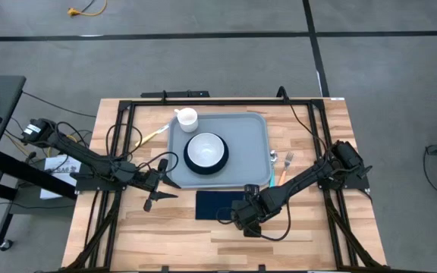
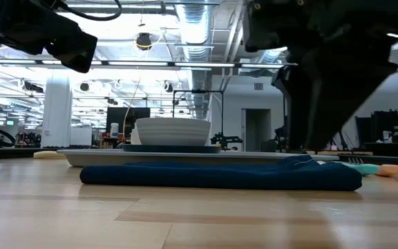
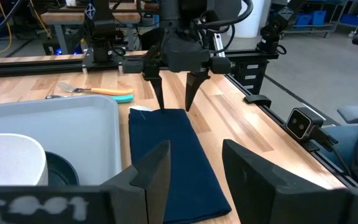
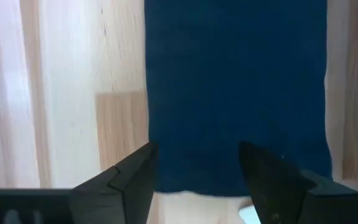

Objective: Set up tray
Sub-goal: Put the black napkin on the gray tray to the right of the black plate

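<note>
Nearest, a dark navy folded cloth (image 2: pixel 220 174) lies on the wooden counter (image 1: pixel 180 235), just near of the large grey-blue rimmed plastic tray (image 1: pixel 245 155). Right end effector (image 3: pixel 173 102) hangs above the cloth's right end, fingers apart, empty; left end effector (image 1: pixel 155 199) waits open. Tray looks stiff, light, slick; take its raised rim.

The right gripper (image 3: pixel 173 102) hangs open-fingered over the navy cloth's (image 3: pixel 169 158) right end, beside the tray (image 3: pixel 73 121).
</note>
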